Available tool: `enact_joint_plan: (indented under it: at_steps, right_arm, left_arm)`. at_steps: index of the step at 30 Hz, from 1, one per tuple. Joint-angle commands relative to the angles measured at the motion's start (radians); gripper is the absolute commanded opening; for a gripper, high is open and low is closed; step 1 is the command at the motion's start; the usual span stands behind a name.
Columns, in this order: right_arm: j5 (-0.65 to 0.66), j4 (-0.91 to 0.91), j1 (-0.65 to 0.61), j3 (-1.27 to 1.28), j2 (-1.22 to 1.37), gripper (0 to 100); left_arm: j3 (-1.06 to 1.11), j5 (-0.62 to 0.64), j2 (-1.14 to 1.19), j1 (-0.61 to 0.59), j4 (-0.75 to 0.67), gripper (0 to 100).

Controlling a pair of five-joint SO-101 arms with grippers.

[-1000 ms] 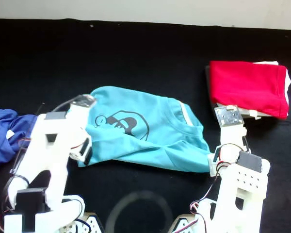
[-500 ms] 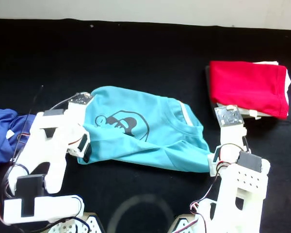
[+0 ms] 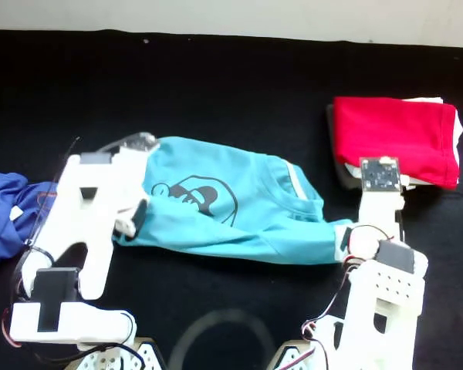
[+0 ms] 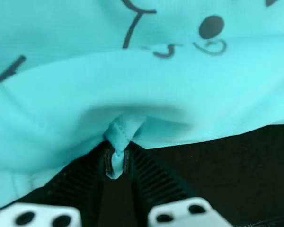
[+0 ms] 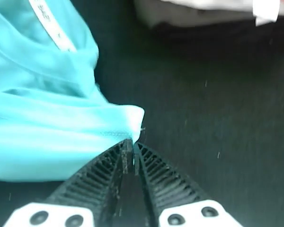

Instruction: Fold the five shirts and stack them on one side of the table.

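Two fingers [image 4: 151,177] tight on teal shirt [image 4: 142,80]

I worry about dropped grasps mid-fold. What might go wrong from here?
The right end effector pinches only the very corner of the teal shirt, so the cloth may slip free under tension. The left end effector holds just a small bunched tuck, which may pull out or leave the fold uneven.

So the spread-out shirt [image 3: 231,204] lies on the tabletop [image 3: 216,85], stretched between the left gripper [image 4: 117,163] and right gripper [image 5: 132,158], each clamped on an edge. The folded stack [image 3: 397,139] sits just beyond the right gripper, and the bunched-up shirt [image 3: 8,212] lies outside the left one.
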Motion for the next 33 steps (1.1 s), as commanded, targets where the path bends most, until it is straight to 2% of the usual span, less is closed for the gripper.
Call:
enact_joint_plan:
  at_steps: [1, 6, 10, 15, 20, 25, 33]
  right_arm:
    - [-0.015, -0.044, -0.048, -0.036, -0.022, 0.7]
    - [-0.015, -0.045, -0.105, -0.229, -0.013, 0.7]
    - [-0.015, -0.045, -0.13, -0.433, -0.002, 0.6]
    - [-0.015, -0.024, -0.133, -0.716, 0.143, 0.6]
    - [-0.015, 0.12, -0.133, -1.084, 0.312, 0.6]
    - [-0.015, 0.242, -0.134, -1.408, 0.424, 0.6]
    - [-0.015, 0.363, -0.206, -1.639, 0.461, 0.6]
  left_arm:
    - [-0.228, 0.055, -0.005, 0.007, 0.161, 1]
    - [-0.572, 0.091, -0.005, 0.007, 0.407, 1]
    - [-0.835, 0.098, -0.005, 0.007, 0.532, 1]
    - [-0.998, 0.1, -0.005, -0.025, 0.539, 1]
    - [-1.053, 0.155, -0.048, -0.051, 0.54, 1]
    - [-1.078, 0.161, -0.2, -0.048, 0.539, 1]
    - [-1.076, 0.161, -0.401, -0.048, 0.537, 1]
